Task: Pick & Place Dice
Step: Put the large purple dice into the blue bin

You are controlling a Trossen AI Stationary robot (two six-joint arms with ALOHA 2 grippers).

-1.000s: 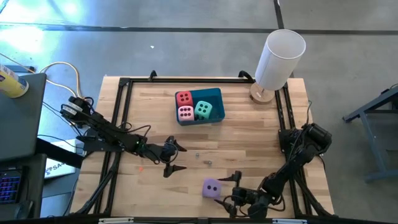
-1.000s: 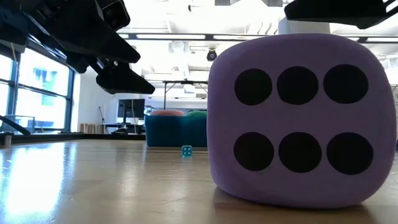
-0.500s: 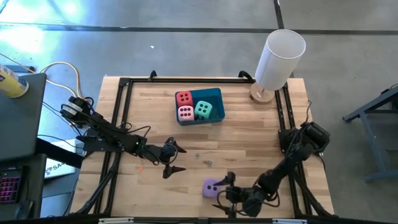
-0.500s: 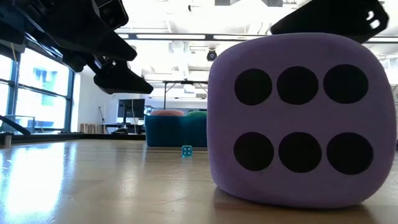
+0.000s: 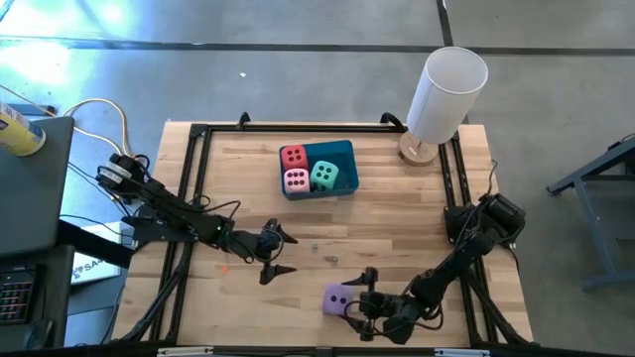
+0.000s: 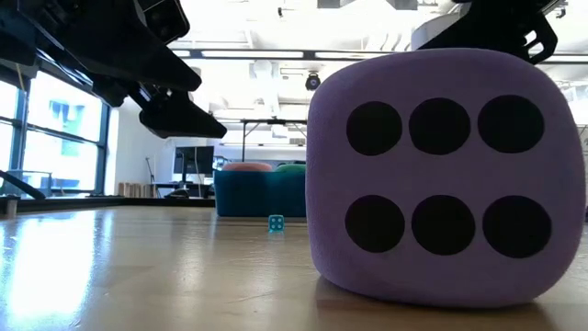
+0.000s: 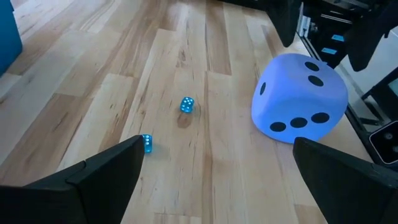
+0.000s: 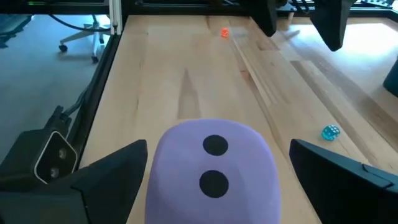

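The purple die (image 5: 337, 297) rests on the table near its front edge, two pips up in the right wrist view (image 8: 214, 168) and six pips toward the low camera (image 6: 446, 175). My right gripper (image 5: 359, 303) is open just to the die's right. Its fingers (image 8: 106, 180) stand on either side of the die without touching it. The red die (image 5: 293, 156), pink die (image 5: 296, 179) and teal-green die (image 5: 324, 176) lie in the blue bin (image 5: 344, 151) at the far centre. My left gripper (image 5: 283, 252) hangs open above the table's middle, left of the purple die (image 7: 298, 106).
Two tiny blue dice (image 5: 314, 247) (image 5: 333, 259) and a tiny orange one (image 5: 226, 266) lie on the wood between the arms. A white cylinder (image 5: 446, 94) stands at the far right corner. Black frame rails (image 5: 193, 178) run along the table's sides.
My right gripper has moved toward the table's left edge, up to the purple die, turning a little, so that its open fingers now flank the die. The die has stayed in place.
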